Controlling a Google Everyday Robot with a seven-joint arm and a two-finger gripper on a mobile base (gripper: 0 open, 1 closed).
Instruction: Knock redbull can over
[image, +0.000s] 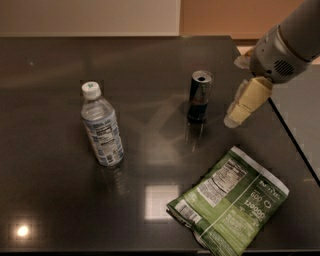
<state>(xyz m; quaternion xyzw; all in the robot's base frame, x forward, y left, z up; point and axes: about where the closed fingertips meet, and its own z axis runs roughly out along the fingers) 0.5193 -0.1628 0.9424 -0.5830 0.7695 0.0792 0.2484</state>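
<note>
Redbull can (200, 96) stands upright on the dark counter (150, 60), a little right of the middle. Its silver top and opening face up, and its reflection shows on the glossy surface in front of it. Near its right side, apart from it, hangs the claw (234, 119). It is cream-coloured and slants down toward the left from the grey arm (280, 52), which enters from the upper right corner. The claw is open; it is not touching the can. 1 clear water bottle (102, 125) with a white cap (91, 89) stands well to the left of the can. 1 green snack bag (230, 202) lies flat near the front right, printed panel up.
</note>
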